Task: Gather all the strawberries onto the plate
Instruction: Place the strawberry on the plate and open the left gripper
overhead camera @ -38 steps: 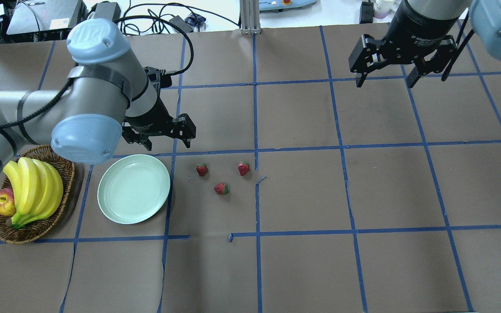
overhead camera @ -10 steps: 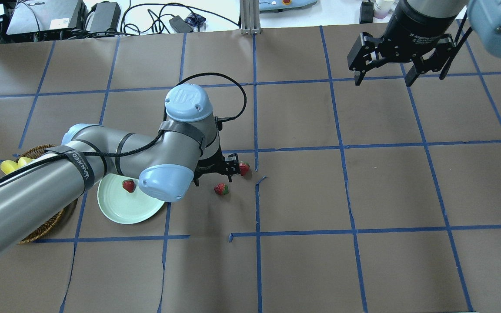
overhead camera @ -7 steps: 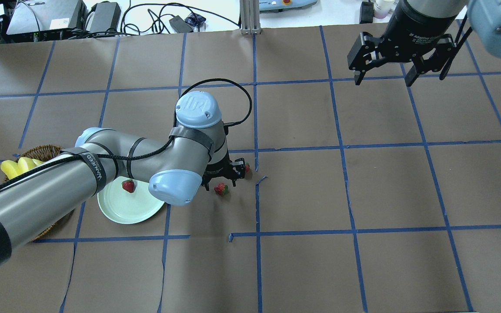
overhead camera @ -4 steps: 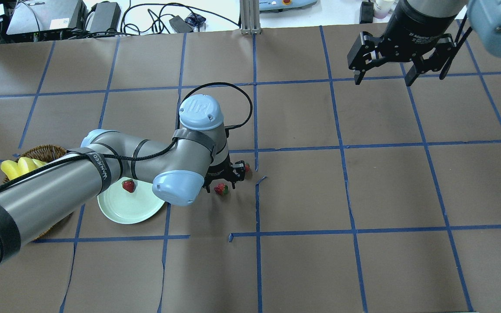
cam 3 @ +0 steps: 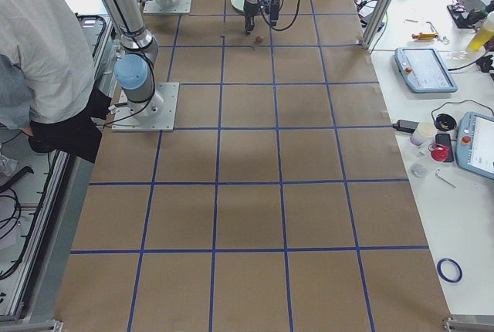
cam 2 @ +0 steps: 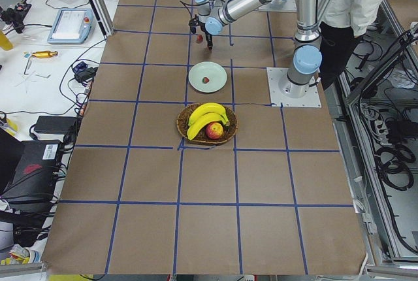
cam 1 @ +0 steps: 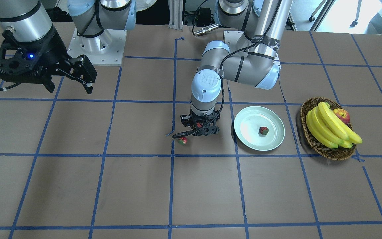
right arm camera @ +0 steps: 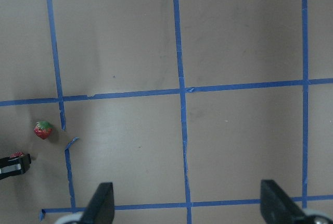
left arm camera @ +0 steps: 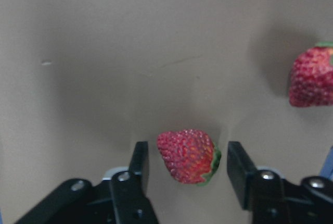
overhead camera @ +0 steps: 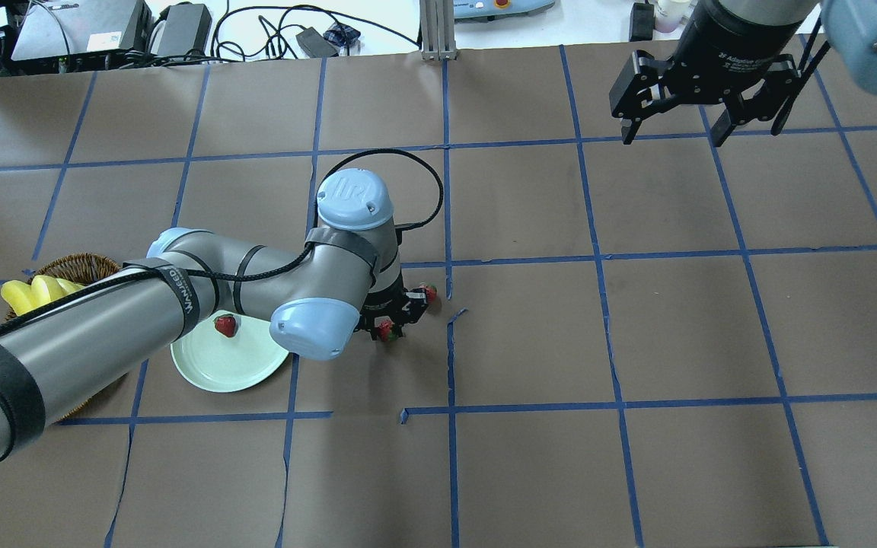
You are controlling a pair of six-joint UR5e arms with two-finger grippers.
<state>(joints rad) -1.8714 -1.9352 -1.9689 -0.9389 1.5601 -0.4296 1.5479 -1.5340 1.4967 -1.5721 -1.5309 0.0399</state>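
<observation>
The left gripper [left arm camera: 188,153] is open, with one finger on each side of a strawberry [left arm camera: 186,157] on the table [cam 1: 111,186], not touching it. A second strawberry [left arm camera: 311,78] lies near. The third strawberry [cam 1: 263,130] sits in the plate [cam 1: 250,121]. The right gripper [overhead camera: 671,137] is wide open, far away.

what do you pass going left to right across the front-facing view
right claw → strawberry on the table → left claw → plate → basket
</observation>
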